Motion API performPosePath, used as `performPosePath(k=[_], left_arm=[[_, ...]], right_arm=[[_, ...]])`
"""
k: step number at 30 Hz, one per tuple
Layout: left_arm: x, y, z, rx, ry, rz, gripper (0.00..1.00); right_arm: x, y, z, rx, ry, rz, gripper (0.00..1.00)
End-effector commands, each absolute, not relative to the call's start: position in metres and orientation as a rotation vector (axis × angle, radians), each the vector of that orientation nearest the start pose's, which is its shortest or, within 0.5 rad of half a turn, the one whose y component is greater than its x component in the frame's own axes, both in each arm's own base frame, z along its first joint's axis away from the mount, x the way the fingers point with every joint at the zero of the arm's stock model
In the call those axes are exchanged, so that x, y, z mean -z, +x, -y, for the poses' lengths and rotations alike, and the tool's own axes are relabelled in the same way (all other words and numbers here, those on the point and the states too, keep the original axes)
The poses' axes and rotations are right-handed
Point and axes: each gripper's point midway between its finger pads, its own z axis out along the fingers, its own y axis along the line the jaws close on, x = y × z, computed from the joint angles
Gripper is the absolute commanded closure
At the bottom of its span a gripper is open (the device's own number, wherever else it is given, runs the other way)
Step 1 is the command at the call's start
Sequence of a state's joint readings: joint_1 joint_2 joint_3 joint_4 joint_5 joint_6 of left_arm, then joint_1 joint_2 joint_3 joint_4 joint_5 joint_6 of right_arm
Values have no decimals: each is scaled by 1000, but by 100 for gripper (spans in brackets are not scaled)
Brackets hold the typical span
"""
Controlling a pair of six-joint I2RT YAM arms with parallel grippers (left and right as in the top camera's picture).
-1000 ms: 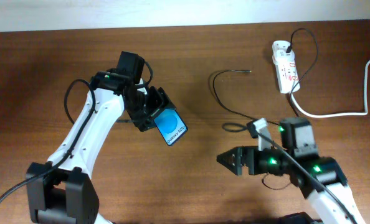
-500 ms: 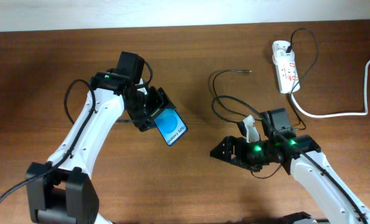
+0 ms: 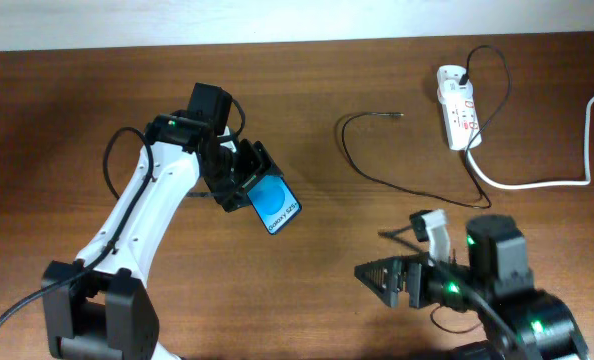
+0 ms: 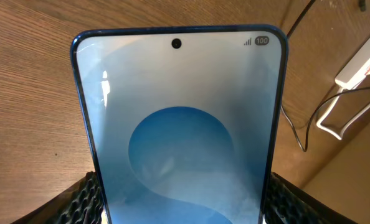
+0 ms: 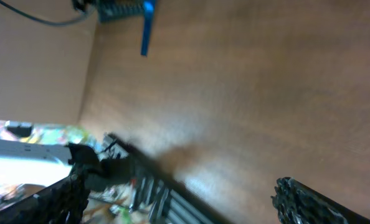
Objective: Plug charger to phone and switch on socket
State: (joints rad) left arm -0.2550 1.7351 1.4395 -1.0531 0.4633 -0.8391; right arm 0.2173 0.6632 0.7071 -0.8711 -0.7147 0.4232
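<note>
My left gripper (image 3: 247, 181) is shut on the phone (image 3: 276, 206), holding it by one end above the table left of centre, lit blue screen up. In the left wrist view the phone (image 4: 182, 124) fills the frame, and the ribbed pads (image 4: 80, 200) press both of its long edges. The charger (image 3: 362, 172) is a thin black cable lying loose, its small tip (image 3: 402, 115) pointing right and its other end running up to the socket (image 3: 458, 106) at the back right. My right gripper (image 3: 373, 280) hangs open and empty near the front edge, well short of the cable.
A thick white cord (image 3: 537, 183) runs from the socket to the right edge. The socket's end (image 4: 367, 57) and a stretch of cable show at the right of the left wrist view. The right wrist view is blurred, with the phone's blue edge (image 5: 146, 28) far off.
The right arm swung toward the cable's loop half a second ago, then drew back toward the front edge. Its jaws stayed open. The left arm and phone have not moved.
</note>
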Motion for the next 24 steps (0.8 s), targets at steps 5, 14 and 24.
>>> performPosePath(k=[5,14,24], left_arm=[[-157,337,171,864,-795,-2940,52],[-159,337,174,898,-789,-2940,53],[-159,340,174,904,-999,-2905,52]], right_arm=[[-227,204,-145,-1013,-127,-2237,2],[-182,228,-172,-1094,-79,-2440,2],[-187,264,-223,-972,9,-2312,2]])
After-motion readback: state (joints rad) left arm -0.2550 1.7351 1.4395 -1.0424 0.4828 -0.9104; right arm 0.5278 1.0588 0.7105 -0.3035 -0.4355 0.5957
